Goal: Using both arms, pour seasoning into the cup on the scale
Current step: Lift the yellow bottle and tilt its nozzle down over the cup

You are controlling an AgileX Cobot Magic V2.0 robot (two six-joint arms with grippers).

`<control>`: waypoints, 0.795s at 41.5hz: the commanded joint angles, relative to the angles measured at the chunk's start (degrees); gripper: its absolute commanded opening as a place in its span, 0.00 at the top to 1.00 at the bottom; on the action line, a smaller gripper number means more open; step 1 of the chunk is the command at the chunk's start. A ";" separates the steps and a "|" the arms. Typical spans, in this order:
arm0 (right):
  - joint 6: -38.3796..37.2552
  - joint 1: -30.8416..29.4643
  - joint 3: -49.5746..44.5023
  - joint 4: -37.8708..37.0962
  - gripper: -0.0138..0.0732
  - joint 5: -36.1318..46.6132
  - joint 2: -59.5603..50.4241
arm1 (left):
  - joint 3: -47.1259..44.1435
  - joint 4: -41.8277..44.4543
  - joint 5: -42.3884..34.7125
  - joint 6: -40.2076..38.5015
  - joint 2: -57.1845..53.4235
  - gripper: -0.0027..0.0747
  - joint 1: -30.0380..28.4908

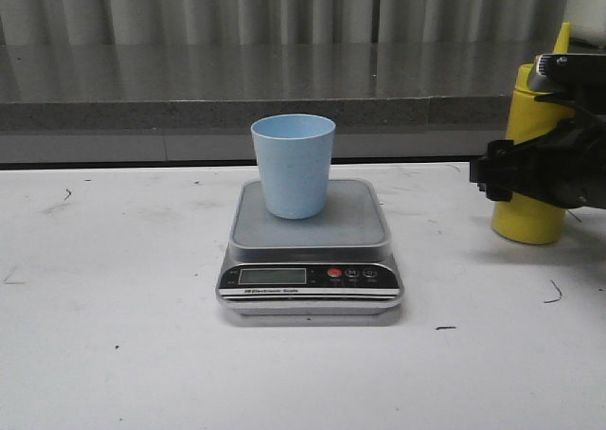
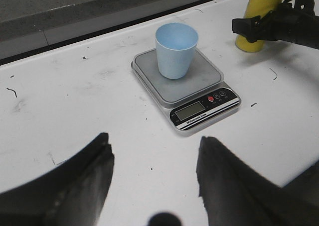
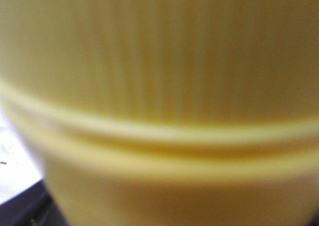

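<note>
The light blue cup (image 1: pixel 293 165) stands upright on the platform of the silver-grey scale (image 1: pixel 310 280) at the table's middle; both also show in the left wrist view, the cup (image 2: pixel 176 49) and the scale (image 2: pixel 204 109). The yellow seasoning bottle (image 1: pixel 528 217) stands upright on the table at the right. My right gripper (image 1: pixel 492 172) reaches round its middle from the right; one black finger crosses its front. The bottle (image 3: pixel 159 86) fills the right wrist view and hides the fingers, so contact is unclear. My left gripper (image 2: pixel 154 151) is open and empty, above the table short of the scale.
A grey ledge (image 1: pixel 237 108) runs along the back of the white table (image 1: pixel 114 335), with a curtain behind it. The right arm (image 1: pixel 568 165) covers part of the bottle.
</note>
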State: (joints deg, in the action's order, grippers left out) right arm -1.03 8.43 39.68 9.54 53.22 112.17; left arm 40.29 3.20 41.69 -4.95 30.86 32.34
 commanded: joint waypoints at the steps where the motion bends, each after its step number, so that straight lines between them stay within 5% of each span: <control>1: -0.14 -0.10 1.43 -0.39 0.23 4.57 -2.23 | 1.46 0.09 -4.06 -0.21 0.12 0.49 0.35; 9: 0.55 -0.10 1.43 -0.39 0.46 4.54 -2.56 | 1.46 0.09 -4.06 -0.21 0.12 0.49 0.35; 16: 3.98 -0.10 1.37 -2.57 0.47 -1.15 -7.79 | 1.46 0.09 -4.06 -0.21 0.12 0.49 0.35; 33: 35.50 0.70 11.25 -7.80 0.47 -40.59 -26.83 | 1.46 0.09 -4.06 -0.21 0.12 0.49 0.35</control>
State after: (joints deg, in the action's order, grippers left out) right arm 26.58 8.69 46.22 2.46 15.97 90.18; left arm 40.29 3.29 41.69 -4.95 30.86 32.34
